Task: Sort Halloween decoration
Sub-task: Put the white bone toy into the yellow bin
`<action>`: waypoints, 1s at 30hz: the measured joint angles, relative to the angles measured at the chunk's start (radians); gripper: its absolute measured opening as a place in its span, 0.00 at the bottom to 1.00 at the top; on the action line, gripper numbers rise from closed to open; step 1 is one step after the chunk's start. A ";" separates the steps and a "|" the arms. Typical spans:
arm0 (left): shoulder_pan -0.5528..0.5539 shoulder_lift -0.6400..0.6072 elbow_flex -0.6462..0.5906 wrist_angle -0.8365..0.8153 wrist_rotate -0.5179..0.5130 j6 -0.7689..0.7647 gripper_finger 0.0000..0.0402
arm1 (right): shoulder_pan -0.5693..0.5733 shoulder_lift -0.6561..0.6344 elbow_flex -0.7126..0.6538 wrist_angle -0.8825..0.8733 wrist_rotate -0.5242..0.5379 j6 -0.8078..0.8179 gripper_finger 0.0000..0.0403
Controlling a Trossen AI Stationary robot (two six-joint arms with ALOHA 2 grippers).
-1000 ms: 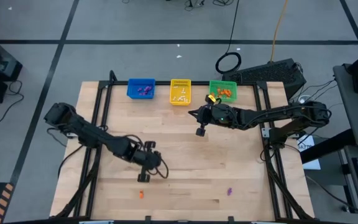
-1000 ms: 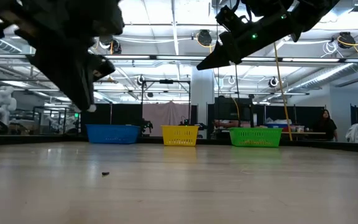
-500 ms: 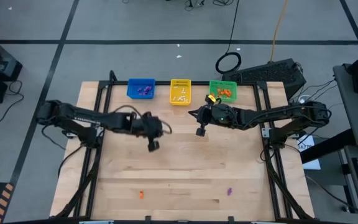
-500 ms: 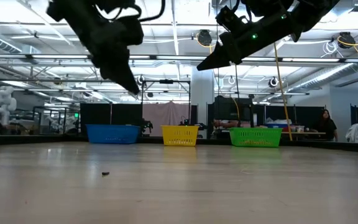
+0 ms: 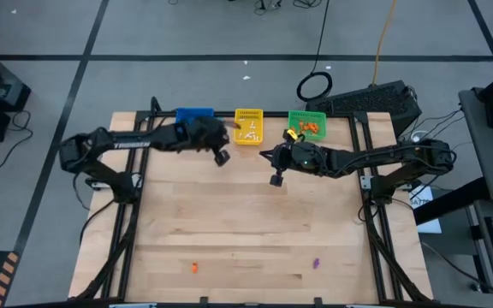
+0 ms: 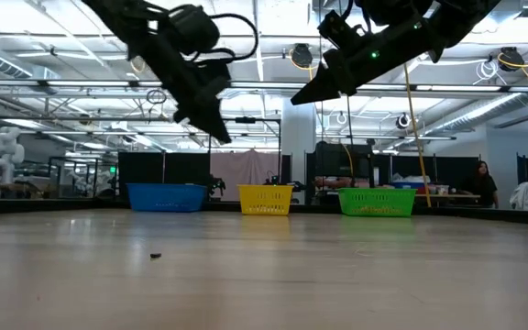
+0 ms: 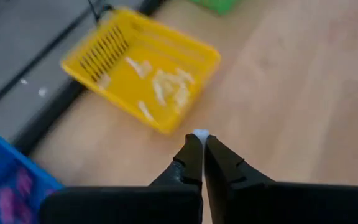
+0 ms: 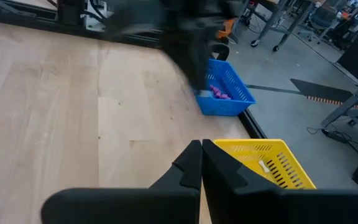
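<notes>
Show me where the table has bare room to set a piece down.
Bare wood spans the middle, between the grippers and the orange trinket and purple trinket near the front edge. Crowded: the back edge, with blue basket, yellow basket, green basket, left gripper and right gripper.

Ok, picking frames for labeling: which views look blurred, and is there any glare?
Left wrist view: yellow basket is soft and smeared. Right wrist view: the left arm is a dark blur over the blue basket. Low view: ceiling lights glare behind both arms. High view: evenly lit, sharp.
</notes>
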 joint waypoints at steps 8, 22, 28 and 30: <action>0.126 0.225 0.226 0.003 0.066 0.066 0.00 | 0.000 0.000 0.000 -0.012 0.000 -0.004 0.00; 0.218 0.551 0.464 -0.070 0.159 0.082 0.00 | 0.000 0.000 0.000 -0.030 0.000 -0.028 0.00; 0.227 0.587 0.475 -0.085 0.208 0.082 0.00 | 0.000 0.000 0.000 -0.030 0.000 -0.028 0.00; 0.227 0.587 0.475 -0.099 0.208 0.084 0.01 | 0.000 0.000 0.000 -0.030 0.000 -0.028 0.00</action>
